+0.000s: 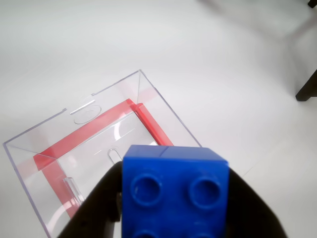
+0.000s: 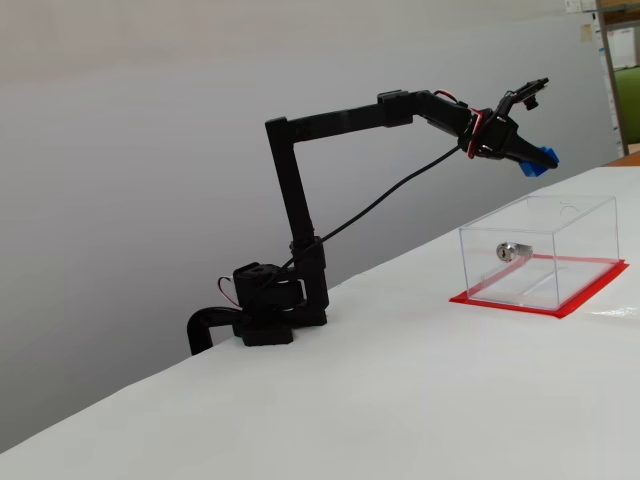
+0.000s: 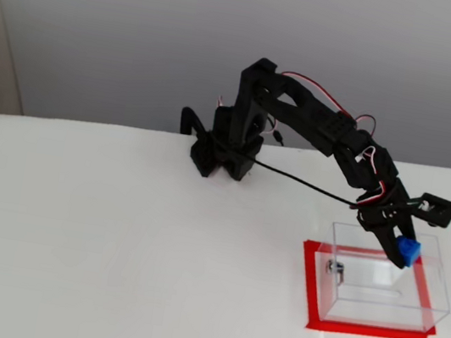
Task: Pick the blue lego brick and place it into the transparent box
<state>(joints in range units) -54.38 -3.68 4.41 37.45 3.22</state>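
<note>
Hand [image 2: 535,160] clenched on blue lego brick [image 1: 176,193], held in air above transparent box [image 3: 384,280], brick not touching box. Wrist view: 2 studs fully visible on brick, black fingers [image 1: 94,210] either side. Box sits on white table [image 2: 400,400], red base [image 3: 309,277], silver lock [image 2: 510,251] on 1 wall.

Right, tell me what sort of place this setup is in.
Probably a lab or office test bench: a bare white table against a plain grey wall, holding only a small black arm and a transparent box on a red base.
</note>
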